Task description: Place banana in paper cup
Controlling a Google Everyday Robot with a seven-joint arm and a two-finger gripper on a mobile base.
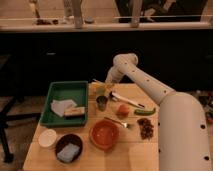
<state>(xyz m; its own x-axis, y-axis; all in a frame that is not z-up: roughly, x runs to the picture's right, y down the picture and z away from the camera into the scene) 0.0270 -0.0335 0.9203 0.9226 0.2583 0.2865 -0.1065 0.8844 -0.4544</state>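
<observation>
The pale yellow banana (pixel 95 88) lies on the wooden table (pixel 140 150) at its back edge, just right of the green tray. My gripper (pixel 102 91) on the white arm (pixel 131 70) is shut above the banana, with the banana still low at the table. The paper cup (pixel 48 138), small and white, stands at the front left corner, far from the gripper.
A green tray (pixel 54 119) holds a white cloth and a tan block. A metal cup (pixel 101 103) stands right in front of the gripper. Nearby are an orange bowl (pixel 104 135), a dark bowl with blue sponge (pixel 69 148), an orange fruit (pixel 123 109) and a green vegetable (pixel 145 111).
</observation>
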